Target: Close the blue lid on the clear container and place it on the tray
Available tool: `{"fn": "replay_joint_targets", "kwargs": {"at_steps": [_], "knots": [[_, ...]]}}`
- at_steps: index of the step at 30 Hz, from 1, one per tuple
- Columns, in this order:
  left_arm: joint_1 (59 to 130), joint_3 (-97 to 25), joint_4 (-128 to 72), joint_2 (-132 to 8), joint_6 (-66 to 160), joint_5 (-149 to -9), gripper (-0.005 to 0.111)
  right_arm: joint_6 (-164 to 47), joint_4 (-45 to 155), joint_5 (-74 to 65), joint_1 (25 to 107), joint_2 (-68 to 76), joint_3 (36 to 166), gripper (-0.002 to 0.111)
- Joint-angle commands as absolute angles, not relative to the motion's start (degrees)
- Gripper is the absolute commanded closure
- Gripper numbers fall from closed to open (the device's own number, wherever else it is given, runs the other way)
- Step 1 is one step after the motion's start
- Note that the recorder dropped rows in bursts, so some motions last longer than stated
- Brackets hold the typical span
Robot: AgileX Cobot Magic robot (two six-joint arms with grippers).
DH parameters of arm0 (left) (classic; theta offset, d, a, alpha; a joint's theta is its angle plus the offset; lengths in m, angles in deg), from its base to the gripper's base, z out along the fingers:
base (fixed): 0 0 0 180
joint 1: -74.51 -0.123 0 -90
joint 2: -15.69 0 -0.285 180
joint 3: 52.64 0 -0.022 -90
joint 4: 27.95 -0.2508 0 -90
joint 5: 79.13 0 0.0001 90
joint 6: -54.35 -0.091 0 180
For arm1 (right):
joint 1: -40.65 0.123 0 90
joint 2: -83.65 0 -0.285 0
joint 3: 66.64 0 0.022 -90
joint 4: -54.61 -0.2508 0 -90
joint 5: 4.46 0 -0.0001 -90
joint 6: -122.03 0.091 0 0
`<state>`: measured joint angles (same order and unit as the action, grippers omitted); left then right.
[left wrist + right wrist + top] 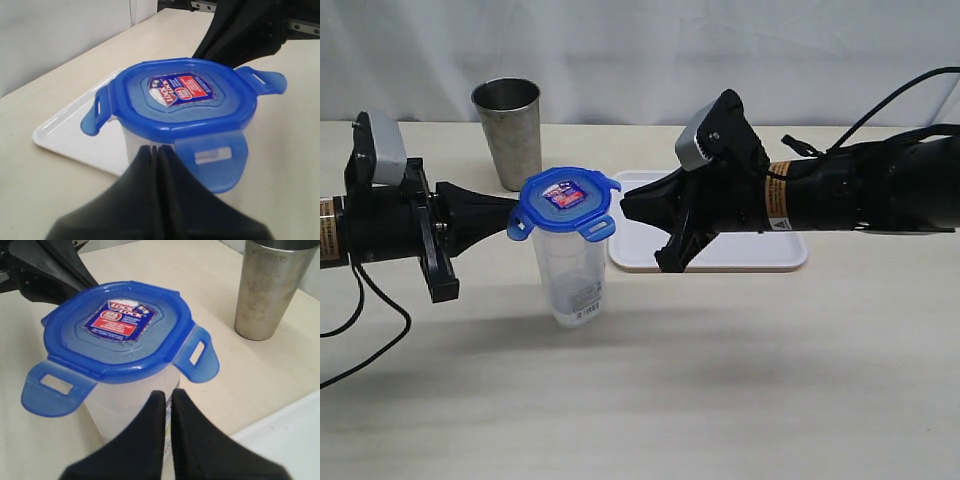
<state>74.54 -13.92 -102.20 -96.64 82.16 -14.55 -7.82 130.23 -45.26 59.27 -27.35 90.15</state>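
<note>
The clear container (570, 275) stands upright on the table with the blue lid (565, 198) sitting on its mouth. The lid's flaps (598, 230) stick outward or hang loose. My left gripper (512, 212) is shut, its tip against the container's left side just under the lid rim. My right gripper (626, 205) is shut too, its tip close to the lid's right side. In the left wrist view the fingertips (150, 151) meet the container wall (131, 145) below the lid (185, 100). From the right wrist, the gripper (167, 392) sits before the container (125, 405). The white tray (780, 258) lies behind the right arm.
A grey metal tumbler (508, 130) stands behind the container, to its left; the right wrist view shows the tumbler (270, 290) too. The tray (70, 132) lies flat beside the container. A white backdrop closes off the far edge of the table.
</note>
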Motion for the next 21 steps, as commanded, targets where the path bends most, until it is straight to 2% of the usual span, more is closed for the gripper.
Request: {"fn": "replay_joint_targets", "kwargs": {"at_steps": [1,7,14,17,21], "knots": [[74.28,-14.42,-102.26,-96.72,83.08,-14.68,0.107,-7.82,129.76,-44.88,59.34,-27.35,90.79,0.104],[74.28,-14.42,-100.23,-96.72,82.91,-16.86,0.107,-7.82,129.99,-44.55,59.34,-27.35,90.79,0.104],[73.66,-14.42,-94.76,-96.61,83.1,-21.15,0.107,-7.12,129.99,-33.88,59.34,-24.33,90.79,0.104],[71.2,-12.4,-94.76,-92.2,85.17,-21.02,0.107,-3.83,129.99,-35.21,59.34,-20.89,90.49,0.104],[69.08,-8.87,-95.23,-86.09,84.1,-21.02,0.107,4.19,138.14,-43.88,59.34,-20.43,90.49,0.104]]}}
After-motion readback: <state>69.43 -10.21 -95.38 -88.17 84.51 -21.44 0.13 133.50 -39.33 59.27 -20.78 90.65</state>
